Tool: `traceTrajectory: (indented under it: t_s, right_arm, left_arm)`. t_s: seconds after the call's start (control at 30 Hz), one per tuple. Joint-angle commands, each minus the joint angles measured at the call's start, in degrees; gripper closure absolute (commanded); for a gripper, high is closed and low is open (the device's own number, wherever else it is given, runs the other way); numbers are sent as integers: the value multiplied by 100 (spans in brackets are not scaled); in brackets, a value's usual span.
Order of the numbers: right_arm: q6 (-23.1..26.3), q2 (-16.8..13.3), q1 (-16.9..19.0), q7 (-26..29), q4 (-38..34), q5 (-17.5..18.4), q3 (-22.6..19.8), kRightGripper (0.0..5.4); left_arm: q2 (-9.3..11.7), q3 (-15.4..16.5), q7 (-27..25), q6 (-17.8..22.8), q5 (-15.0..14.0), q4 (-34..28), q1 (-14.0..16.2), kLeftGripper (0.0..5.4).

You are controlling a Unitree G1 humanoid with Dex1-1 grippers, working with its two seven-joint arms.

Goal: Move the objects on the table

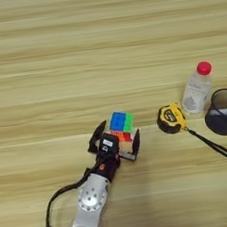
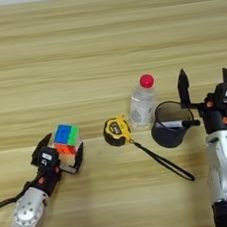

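The surface [image 1: 77,49] is broad light wood with horizontal plank-like grain stripes, and it fills both views; only a thin pale strip shows along the far edge, so little of the room can be made out.

The left arm reaches in from the near left corner, its silver forearm angled up and to the right. The left pincer [image 1: 115,141] stands spread, one black finger out to the left and one to the right, and the puzzle cube [image 1: 122,126] sits just beyond it, between the finger tips or touching them; whether they press it cannot be told. Right of that pincer lies the tape measure [image 2: 116,130], its black strap trailing toward the near right. Just beyond it stands the bottle [image 2: 143,102], red cap up.

The black cup [image 2: 168,127], holding a marker [image 2: 180,124], stands just left of the right pincer [image 2: 205,85]. That pincer points away from the robot, its two fingers spread wide and holding nothing, above an upright grey forearm.
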Motion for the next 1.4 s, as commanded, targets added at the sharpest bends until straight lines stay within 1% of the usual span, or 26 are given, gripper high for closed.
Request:
traceTrajectory:
  t_s: [0.03, 0.23, 0.4, 0.63, 0.87, 0.9, 0.97, 1.03, 1.3, 1.4]
  right_arm:
    - [25, 37, -23, -75, -119, 7, -36, 6]
    - [26, 81, 7, -122, -173, -8, -10, 6]
    - [29, 134, 70, -167, -250, -21, 3, 6]
    - [35, 206, 186, -223, -374, -39, 4, 6]
    - [64, 225, 233, -248, -453, -35, 8, 6]
    - [66, 226, 235, -248, -457, -34, 9, 0]
    - [68, 224, 237, -243, -456, -29, 6, 0]
    - [66, 219, 234, -237, -448, -23, 2, 0]
    - [61, 211, 228, -235, -443, -22, -5, 0]
    - [67, 211, 237, -236, -458, -18, -7, 0]
  left_arm:
    - [35, 39, 11, 85, -25, 143, -114, 0]
    - [12, 140, -36, 80, -120, 550, -322, 0]
    - [56, 220, -52, 89, -169, 837, -515, 0]
    - [77, 314, -115, 67, -205, 1037, -672, 0]
    - [49, 440, -62, 45, -243, 1180, -781, 0]
    - [49, 470, -43, 31, -257, 1197, -795, 18]
    - [54, 510, -38, -13, -267, 1221, -811, 28]
    - [49, 543, -47, -44, -278, 1242, -819, 51]
    - [39, 575, -10, -102, -249, 1299, -844, 116]
    - [36, 577, 1, -122, -250, 1301, -841, 152]
